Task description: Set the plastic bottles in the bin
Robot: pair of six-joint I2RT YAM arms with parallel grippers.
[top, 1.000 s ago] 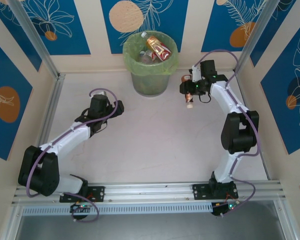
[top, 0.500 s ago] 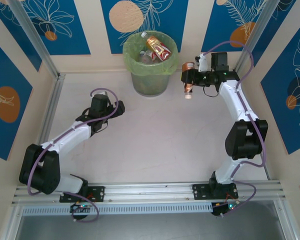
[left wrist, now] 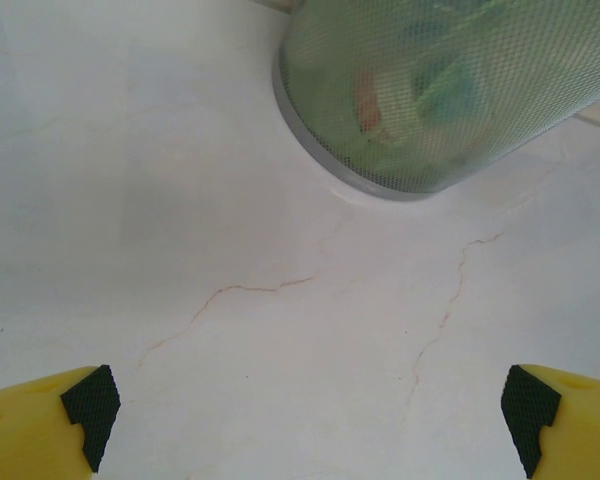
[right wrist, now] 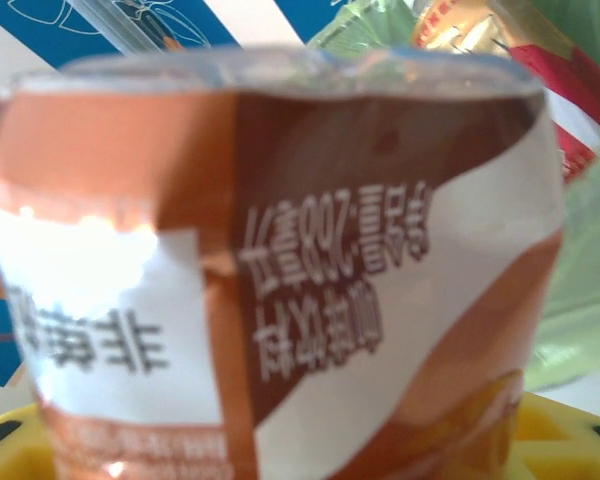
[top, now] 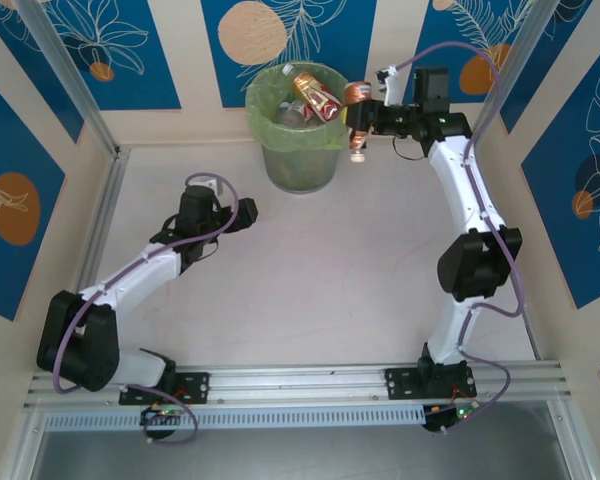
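Note:
My right gripper [top: 365,118] is shut on a small bottle with a brown, orange and white label [top: 358,122], held in the air just right of the bin's rim. That bottle [right wrist: 280,270] takes up most of the right wrist view. The bin [top: 300,125] is a round grey mesh basket with a yellow-green bag, standing at the back centre; an amber bottle with a red label [top: 316,94] and a clear one [top: 288,114] lie inside it. My left gripper [top: 242,211] hangs low over the table, open, nothing between its yellow fingers [left wrist: 50,425]. The bin's base [left wrist: 420,100] shows ahead of it.
Aluminium frame posts [top: 70,80] stand at the back corners, with patterned blue walls behind. A rail [top: 300,382] runs along the near edge. The white table surface [left wrist: 280,330] has thin cracks.
The right arm has swung left and back, carrying the bottle from right of the bin up to beside its rim. The left arm has barely moved.

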